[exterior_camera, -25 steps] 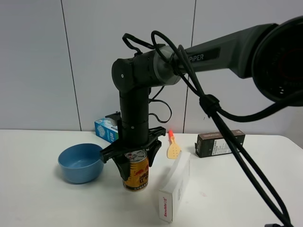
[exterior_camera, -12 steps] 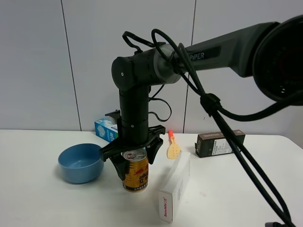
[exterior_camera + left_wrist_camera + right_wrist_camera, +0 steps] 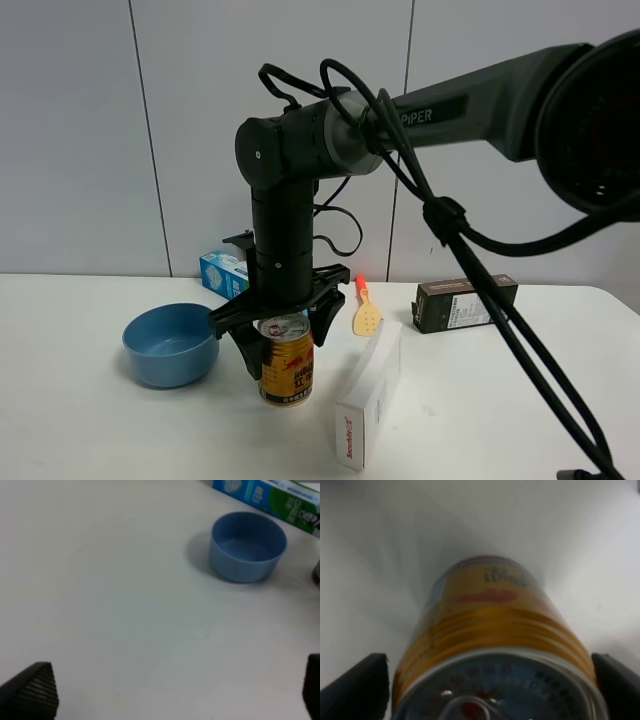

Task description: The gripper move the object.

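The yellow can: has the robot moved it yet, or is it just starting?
Done: the right gripper straddles the can, a finger on either side. In hand: the grasp or the release; whether the fingers pinch it is unclear. Left: the lift and move if it is the grasp, drawing the gripper away if it is the release; the can stands on the table beside the blue bowl.

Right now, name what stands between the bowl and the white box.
The can, with the right gripper around it; the exterior high view shows it.
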